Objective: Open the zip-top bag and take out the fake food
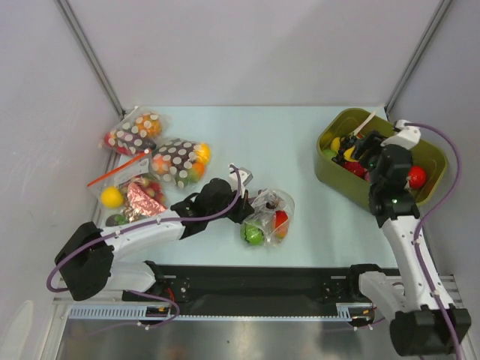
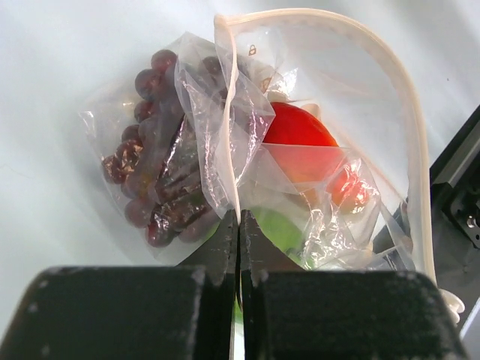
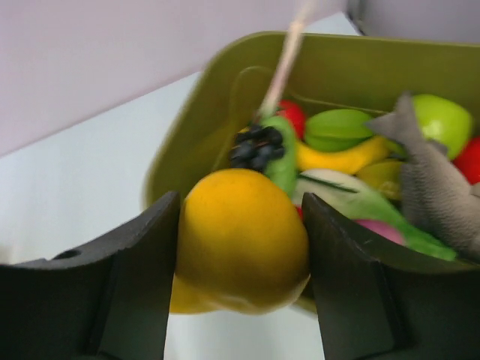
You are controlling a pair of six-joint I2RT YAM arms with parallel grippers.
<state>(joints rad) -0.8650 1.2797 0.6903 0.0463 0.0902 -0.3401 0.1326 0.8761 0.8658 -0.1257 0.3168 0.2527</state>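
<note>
The clear zip-top bag [image 1: 270,214] lies on the pale table in front of the left arm, with its whitish zip rim open in the left wrist view [image 2: 337,45]. Inside it are a dark purple grape bunch [image 2: 154,180], an orange-red piece [image 2: 300,135] and a green round fruit [image 1: 253,234]. My left gripper [image 1: 244,204] is shut on the bag's plastic edge [image 2: 238,225]. My right gripper [image 3: 240,206] is shut on a yellow pear-like fruit [image 3: 240,240] and holds it over the olive bin [image 3: 225,97].
The olive bin [image 1: 330,180] at the right holds several toy foods. Two dark brown white-dotted bags [image 1: 180,161] [image 1: 135,131] and a bag with a red zip strip [image 1: 124,187] lie at the left. Grey walls enclose the table.
</note>
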